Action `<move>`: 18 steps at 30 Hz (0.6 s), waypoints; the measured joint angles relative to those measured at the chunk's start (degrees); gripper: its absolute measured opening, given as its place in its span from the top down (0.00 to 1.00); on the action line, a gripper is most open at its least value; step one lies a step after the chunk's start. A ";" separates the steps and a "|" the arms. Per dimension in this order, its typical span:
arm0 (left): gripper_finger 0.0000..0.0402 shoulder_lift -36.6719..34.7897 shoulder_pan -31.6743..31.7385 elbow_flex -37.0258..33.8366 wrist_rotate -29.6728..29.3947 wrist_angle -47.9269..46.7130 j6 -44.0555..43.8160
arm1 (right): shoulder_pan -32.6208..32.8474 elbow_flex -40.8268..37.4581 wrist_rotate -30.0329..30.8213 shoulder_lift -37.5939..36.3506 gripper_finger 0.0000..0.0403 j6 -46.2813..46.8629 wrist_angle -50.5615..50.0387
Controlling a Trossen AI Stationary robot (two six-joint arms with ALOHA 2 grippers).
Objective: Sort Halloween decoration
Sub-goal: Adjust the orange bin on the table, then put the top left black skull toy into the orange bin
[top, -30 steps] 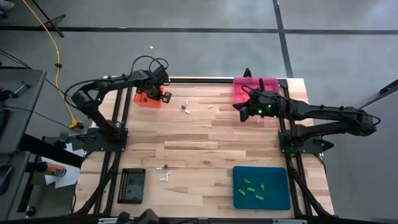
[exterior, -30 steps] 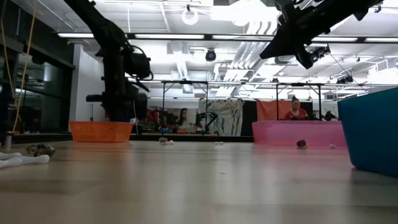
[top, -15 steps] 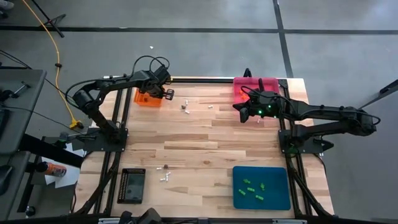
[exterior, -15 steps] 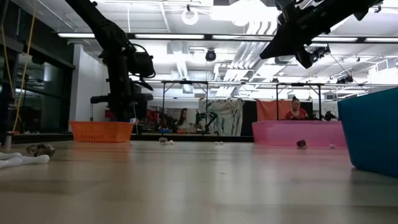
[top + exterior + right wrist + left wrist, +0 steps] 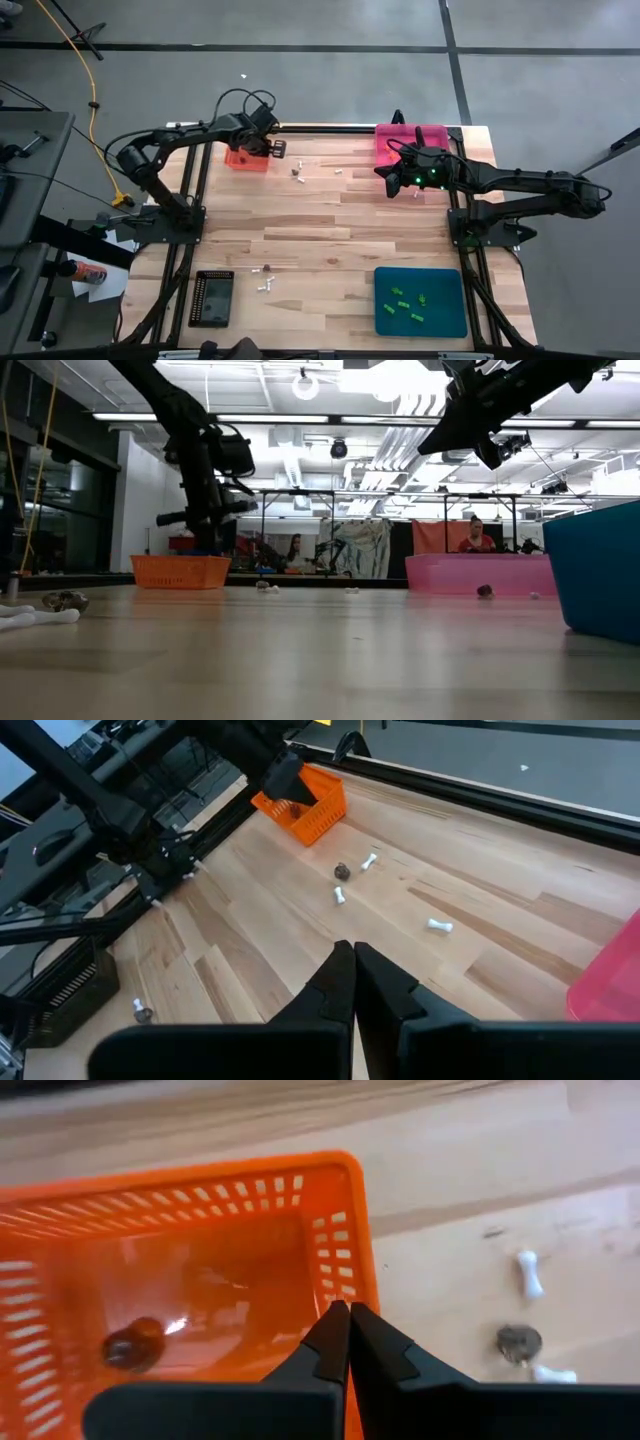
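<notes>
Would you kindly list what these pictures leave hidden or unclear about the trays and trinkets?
- Pink tray, high view: the right gripper and its arm cover part of it, so the contents are only partly visible.
- Black tray, high view: too dark to show any contents.
- Orange tray, left wrist view: the dark item inside is blurred; the left gripper hides the near wall.
- Teal tray, low view: cut by the edge; its wall hides the inside.

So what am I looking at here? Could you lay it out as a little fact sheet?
Table: wooden table
Trays: orange tray, pink tray, teal tray, black tray
Left gripper: shut, at the orange tray's wall
Right gripper: shut, above the table beside the pink tray
In the orange tray: one dark trinket
In the teal tray: green trinkets
Loose on the table: white and dark trinkets
</notes>
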 joint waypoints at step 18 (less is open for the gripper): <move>1.00 -37.90 -16.48 -5.69 2.50 17.38 14.55 | -0.04 1.47 0.02 0.89 1.00 -1.05 8.37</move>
